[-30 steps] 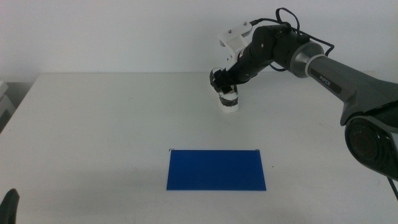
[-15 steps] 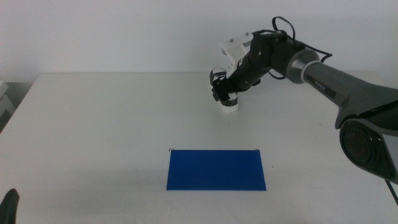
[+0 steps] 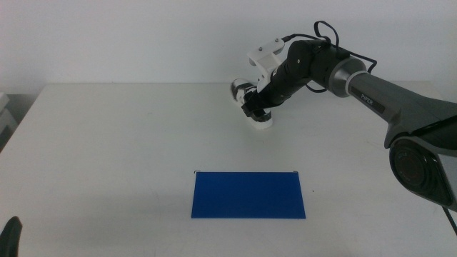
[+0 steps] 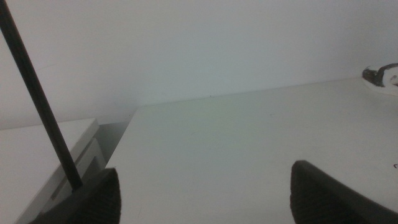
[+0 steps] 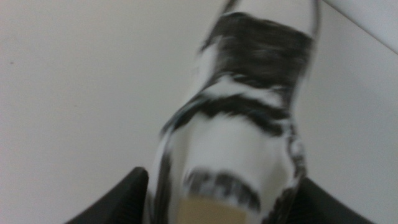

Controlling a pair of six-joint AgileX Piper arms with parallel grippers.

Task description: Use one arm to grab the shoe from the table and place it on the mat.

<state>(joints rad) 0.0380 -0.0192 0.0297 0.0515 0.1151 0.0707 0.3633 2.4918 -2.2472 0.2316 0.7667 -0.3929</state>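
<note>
The shoe (image 3: 251, 107), white with black patches, is at the far middle of the table (image 3: 107, 143), tilted with one end raised to the left. My right gripper (image 3: 258, 101) is shut on it, the arm reaching in from the right. In the right wrist view the shoe (image 5: 242, 118) fills the frame, blurred, with the right gripper (image 5: 217, 180) closed on its sides. The blue mat (image 3: 248, 194) lies flat on the near middle of the table, apart from the shoe. My left gripper (image 3: 11, 232) waits at the bottom left corner and stands open (image 4: 205, 180) with nothing in it.
A white box (image 4: 50, 149) stands off the table's left edge, seen also as a white box (image 3: 3, 114) in the middle view. A pale wall rises behind the table. A black cable (image 4: 37, 99) crosses the left wrist view.
The right gripper has turned with the shoe in it. The shoe's upper end has swung to the left, and the shoe now sits more tilted. The left arm has not moved.
</note>
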